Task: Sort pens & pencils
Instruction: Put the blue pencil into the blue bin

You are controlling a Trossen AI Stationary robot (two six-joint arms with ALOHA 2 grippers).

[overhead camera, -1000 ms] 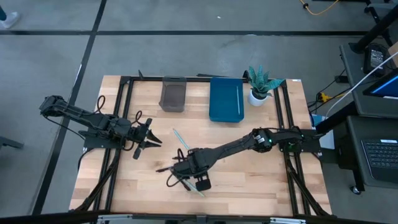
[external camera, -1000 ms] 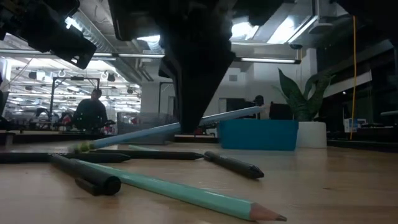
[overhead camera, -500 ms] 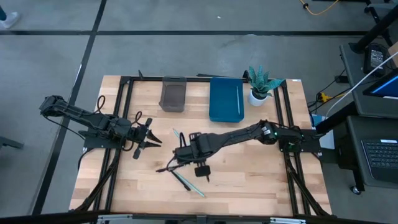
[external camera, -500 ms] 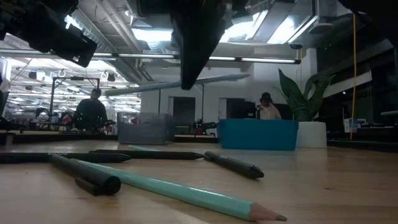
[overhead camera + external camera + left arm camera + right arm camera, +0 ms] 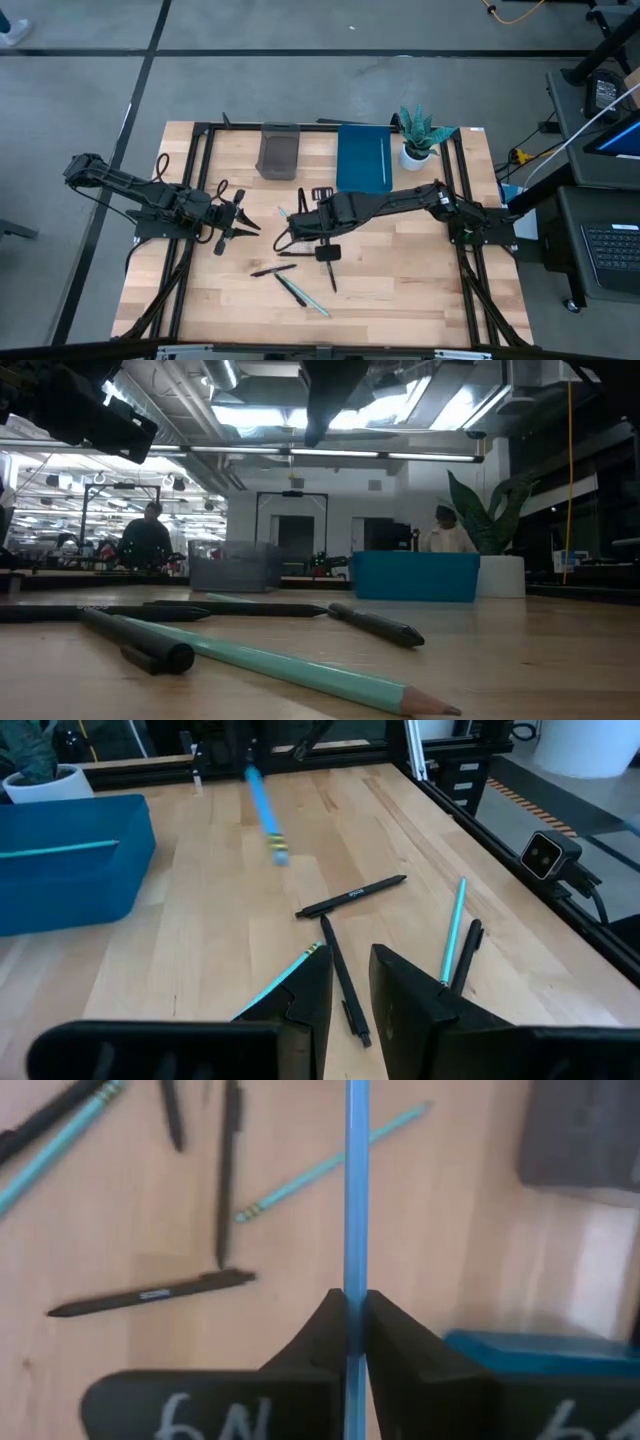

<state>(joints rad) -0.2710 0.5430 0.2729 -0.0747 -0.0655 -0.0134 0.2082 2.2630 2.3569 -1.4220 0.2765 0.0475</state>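
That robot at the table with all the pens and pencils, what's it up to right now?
It is sorting pens and pencils. The right claw is shut on a blue pencil and holds it in the air, between the loose pile and the blue tray, where one teal pencil already lies. Several black pens and teal pencils lie scattered on the wooden table. The left claw waits over the table's left side, holding nothing.
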